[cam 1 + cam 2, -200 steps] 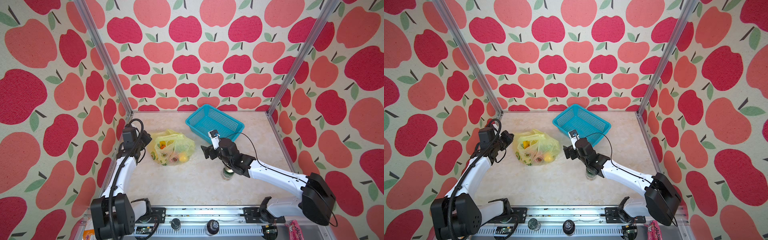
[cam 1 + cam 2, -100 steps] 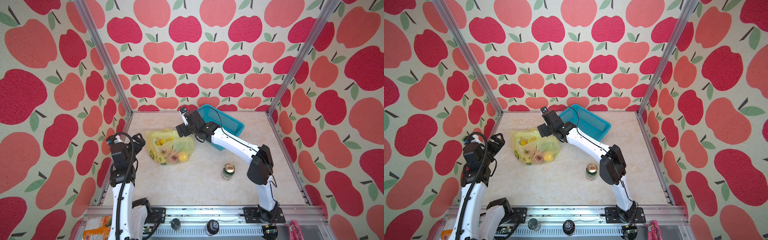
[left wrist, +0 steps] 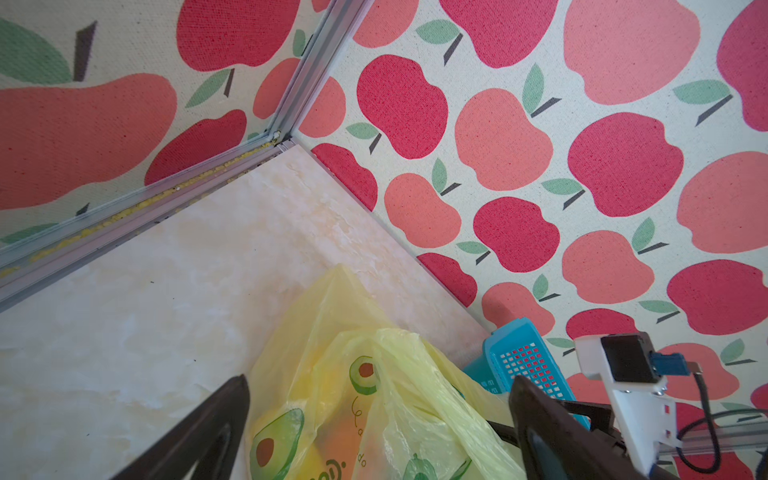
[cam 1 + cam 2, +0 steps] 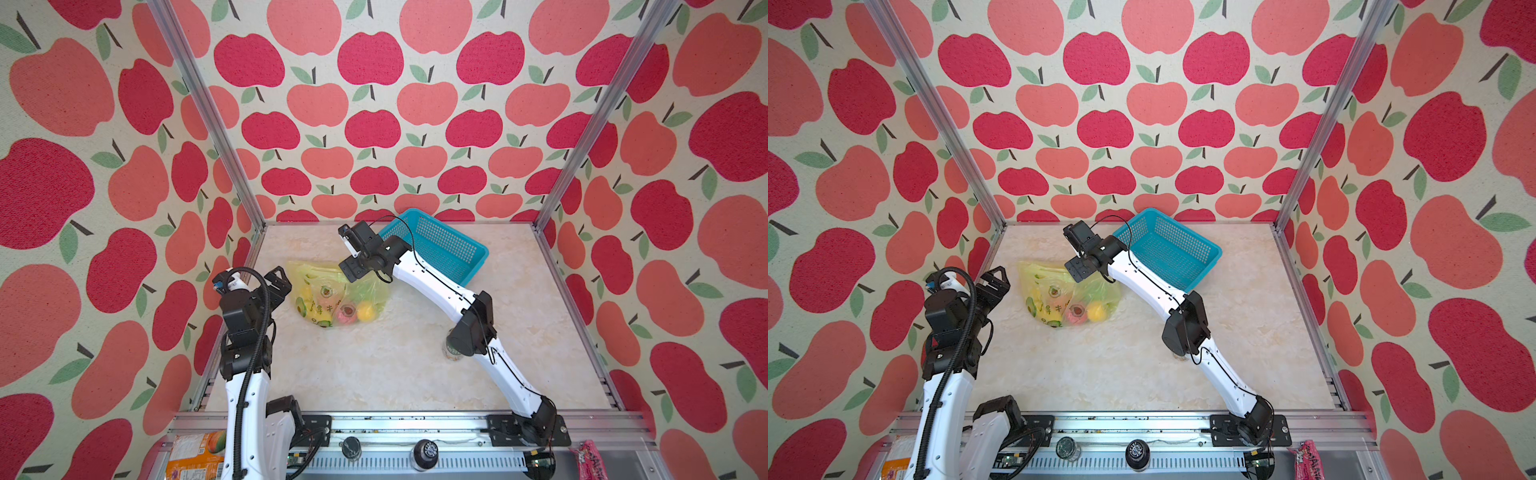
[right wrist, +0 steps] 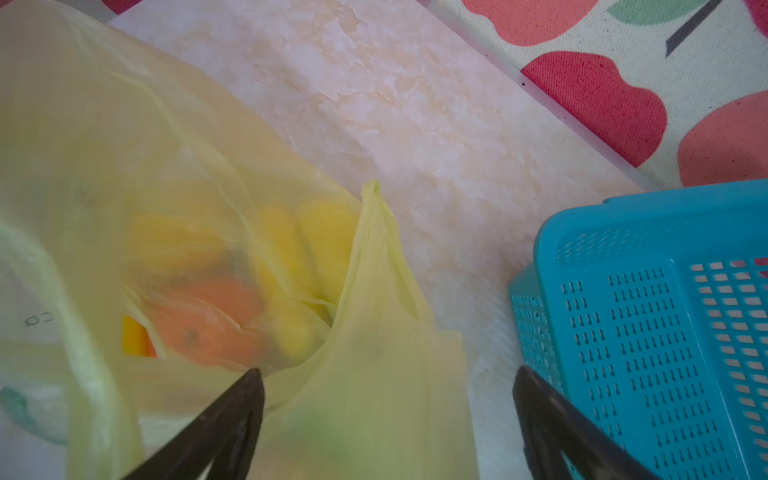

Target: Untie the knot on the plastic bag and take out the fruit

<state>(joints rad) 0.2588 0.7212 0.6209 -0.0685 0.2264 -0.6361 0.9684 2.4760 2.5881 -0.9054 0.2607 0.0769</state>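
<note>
- Left gripper [image 4: 282,283] is seen parted and empty, just beside the plastic bag [image 4: 328,291].
- Fruit [image 4: 365,311] is enclosed in that bag.
- Right gripper [image 4: 353,270] is held spread over the bag's far edge, a fold between its jaws.
- Basket [image 4: 440,245] is partly masked by that arm.

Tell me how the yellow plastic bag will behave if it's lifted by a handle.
The plastic bag looks thin and crinkled, so it will probably go limp and stretch. The loose fruit inside would likely slide and bunch at the bottom.
</note>
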